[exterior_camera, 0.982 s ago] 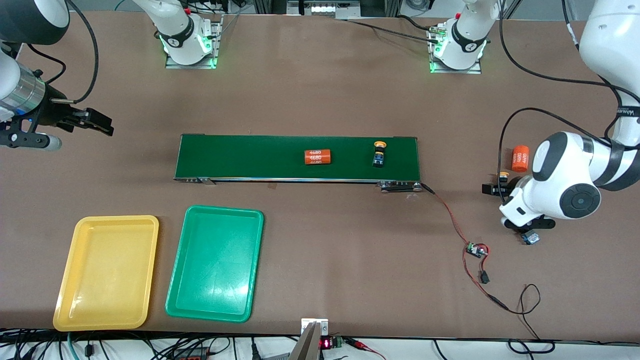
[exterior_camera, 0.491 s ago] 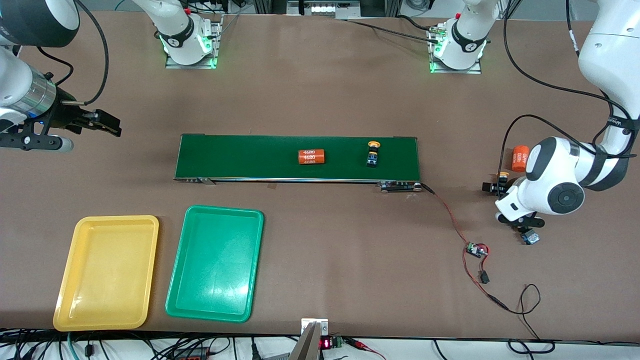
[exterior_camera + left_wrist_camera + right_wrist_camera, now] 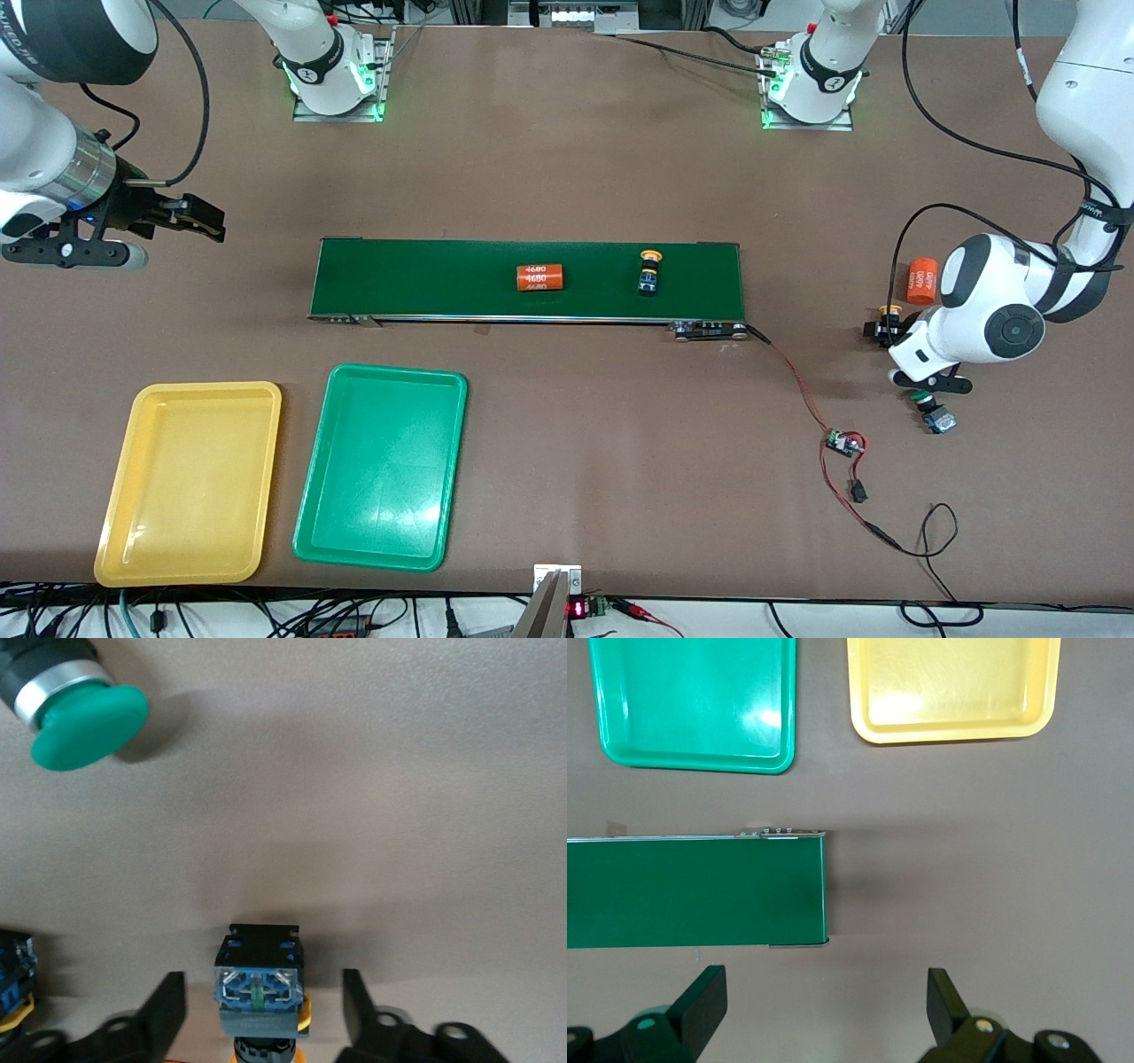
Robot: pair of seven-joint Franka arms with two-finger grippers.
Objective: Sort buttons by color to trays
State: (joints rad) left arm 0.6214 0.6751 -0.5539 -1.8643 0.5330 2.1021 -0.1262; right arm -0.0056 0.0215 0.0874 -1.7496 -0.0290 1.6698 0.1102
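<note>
My left gripper (image 3: 263, 1008) is down at the table toward the left arm's end, open. A yellow-capped button (image 3: 259, 979) lies between its fingers (image 3: 165, 1010) with a gap on each side; in the front view only its cap (image 3: 890, 311) shows beside the hand. A green-capped button (image 3: 930, 410) lies just nearer the camera, also seen as the green button (image 3: 84, 713). Another yellow button (image 3: 649, 271) rides the conveyor belt (image 3: 425, 279). The yellow tray (image 3: 190, 483) and green tray (image 3: 381, 478) are empty. My right gripper (image 3: 824, 1010) hangs open over bare table at the right arm's end.
An orange cylinder (image 3: 540, 278) lies on the belt, and another orange cylinder (image 3: 921, 280) lies beside the left arm. A red-black cable with a small circuit board (image 3: 844, 441) runs from the belt's end toward the front edge. Part of another black-and-blue body (image 3: 13, 979) shows beside the left gripper.
The belt has carried the orange cylinder and the yellow button toward the right arm's end. The left hand has shifted, uncovering the green cap. The right gripper has drifted toward the belt.
</note>
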